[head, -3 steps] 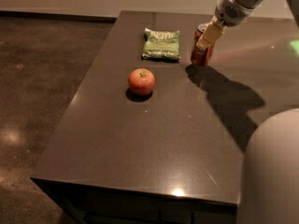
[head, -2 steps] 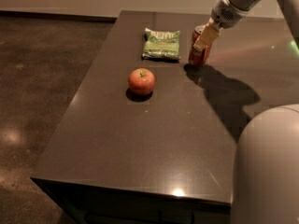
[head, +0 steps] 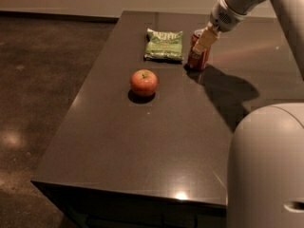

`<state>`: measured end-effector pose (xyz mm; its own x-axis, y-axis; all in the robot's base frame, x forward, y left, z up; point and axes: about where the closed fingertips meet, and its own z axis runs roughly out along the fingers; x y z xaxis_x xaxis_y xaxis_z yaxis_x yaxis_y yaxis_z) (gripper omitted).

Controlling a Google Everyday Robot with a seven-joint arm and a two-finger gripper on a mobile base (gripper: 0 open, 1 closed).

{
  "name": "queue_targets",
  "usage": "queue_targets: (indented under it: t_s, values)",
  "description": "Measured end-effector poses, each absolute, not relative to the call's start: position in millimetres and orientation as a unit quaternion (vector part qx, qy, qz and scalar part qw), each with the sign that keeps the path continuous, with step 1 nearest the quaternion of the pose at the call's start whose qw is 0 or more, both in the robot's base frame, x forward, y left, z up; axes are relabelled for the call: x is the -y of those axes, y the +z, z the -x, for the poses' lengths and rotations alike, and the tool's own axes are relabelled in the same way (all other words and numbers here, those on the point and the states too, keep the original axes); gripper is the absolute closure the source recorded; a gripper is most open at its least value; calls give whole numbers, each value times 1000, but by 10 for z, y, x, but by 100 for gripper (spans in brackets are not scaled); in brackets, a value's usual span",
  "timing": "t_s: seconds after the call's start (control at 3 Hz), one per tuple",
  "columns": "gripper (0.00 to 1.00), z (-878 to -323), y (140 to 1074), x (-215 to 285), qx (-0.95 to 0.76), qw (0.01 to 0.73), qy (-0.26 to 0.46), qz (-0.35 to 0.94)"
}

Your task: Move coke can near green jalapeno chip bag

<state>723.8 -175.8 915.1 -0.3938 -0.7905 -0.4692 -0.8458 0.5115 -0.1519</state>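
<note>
The red coke can [head: 197, 56] stands on the dark table [head: 161, 141], just right of the green jalapeno chip bag [head: 164, 45], with a narrow gap between them. My gripper [head: 204, 41] comes down from the upper right, and its pale fingers are opening around the can's upper part. The can leans slightly and its base meets its shadow on the table top. The chip bag lies flat near the table's far edge.
A red-orange apple [head: 144, 82] sits on the table, in front of the bag and to the left of the can. My arm's white body [head: 266, 170] fills the lower right. The table's left edge drops to a dark floor [head: 42, 80].
My gripper has moved the coke can a little to the left and lower, closer to the chip bag. The apple and the bag have not moved.
</note>
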Motion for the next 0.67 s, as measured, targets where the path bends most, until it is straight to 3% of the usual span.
queue_targets:
  t_s: [0.33,0.67]
  values:
    - [16,-7263,9105,1726,-829,244,58,500]
    - [0,-7284,9076,1707,-828,244,59,501]
